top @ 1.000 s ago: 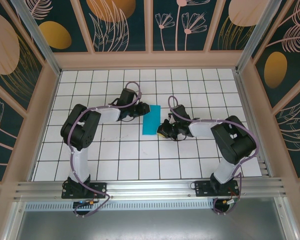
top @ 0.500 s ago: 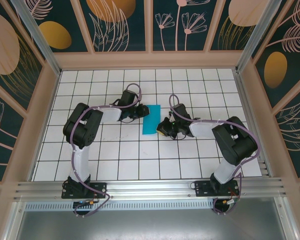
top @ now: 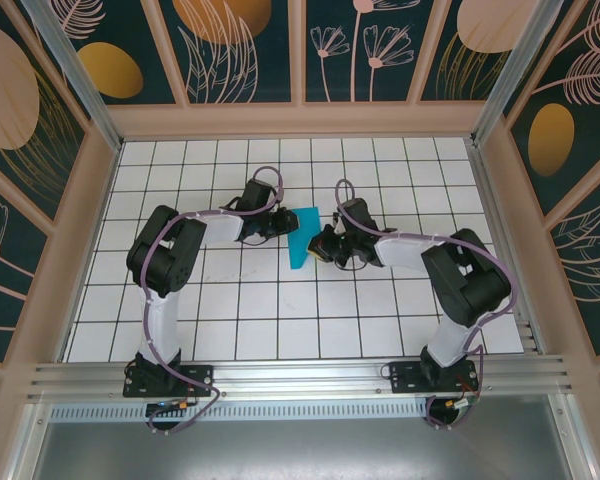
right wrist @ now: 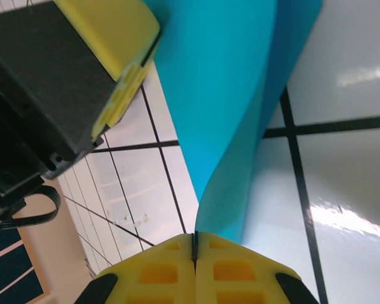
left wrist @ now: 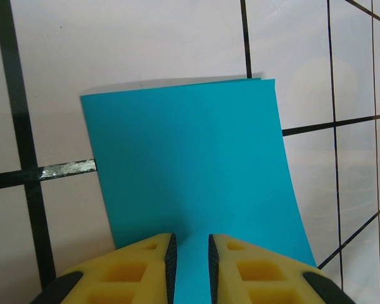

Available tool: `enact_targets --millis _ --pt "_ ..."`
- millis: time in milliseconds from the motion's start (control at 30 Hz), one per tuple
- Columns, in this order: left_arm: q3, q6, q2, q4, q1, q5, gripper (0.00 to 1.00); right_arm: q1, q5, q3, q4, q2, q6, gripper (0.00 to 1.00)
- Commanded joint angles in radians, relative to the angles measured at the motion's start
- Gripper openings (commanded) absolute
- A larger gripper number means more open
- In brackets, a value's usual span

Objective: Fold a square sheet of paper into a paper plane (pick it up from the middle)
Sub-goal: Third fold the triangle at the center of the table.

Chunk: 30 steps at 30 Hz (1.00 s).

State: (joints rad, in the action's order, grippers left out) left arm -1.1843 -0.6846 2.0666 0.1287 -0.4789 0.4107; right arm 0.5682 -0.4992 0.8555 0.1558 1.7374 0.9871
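While the right pincer (right wrist: 194,240) bites one edge, the thin teal-blue sheet of folded paper (top: 302,238) curls up
It lies near the middle of the white tiled table (top: 230,300), nearer its far edge. The left pincer (left wrist: 189,244) sits over its other side, jaws a little apart

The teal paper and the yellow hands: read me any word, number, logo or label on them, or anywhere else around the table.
None to read: the square sheet of paper is plain, the yellow fingers bear no markings, and the wall panels carry leaf and flower drawings, no lettering.
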Motion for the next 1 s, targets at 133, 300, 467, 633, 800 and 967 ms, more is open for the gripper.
enact_targets --millis 133,300,467,633,800,967 --pt "-0.021 0.008 0.034 -0.037 -0.002 -0.006 0.24 -0.008 -0.001 0.082 0.019 0.077 0.012 0.06" --pt "-0.024 0.008 0.036 -0.042 -0.003 -0.01 0.23 -0.009 0.002 0.113 0.022 0.11 0.006 0.06" --pt "-0.026 0.011 0.038 -0.046 -0.003 -0.013 0.21 -0.008 0.009 0.13 0.032 0.138 0.012 0.06" --pt "-0.026 0.007 0.043 -0.049 -0.003 -0.017 0.21 -0.008 0.016 0.146 0.039 0.159 0.006 0.06" --pt "-0.027 0.01 0.042 -0.052 -0.003 -0.016 0.21 -0.008 0.011 0.155 0.045 0.18 0.007 0.06" --pt "-0.028 0.009 0.044 -0.055 -0.002 -0.017 0.21 -0.008 0.014 0.165 0.044 0.195 0.003 0.06"
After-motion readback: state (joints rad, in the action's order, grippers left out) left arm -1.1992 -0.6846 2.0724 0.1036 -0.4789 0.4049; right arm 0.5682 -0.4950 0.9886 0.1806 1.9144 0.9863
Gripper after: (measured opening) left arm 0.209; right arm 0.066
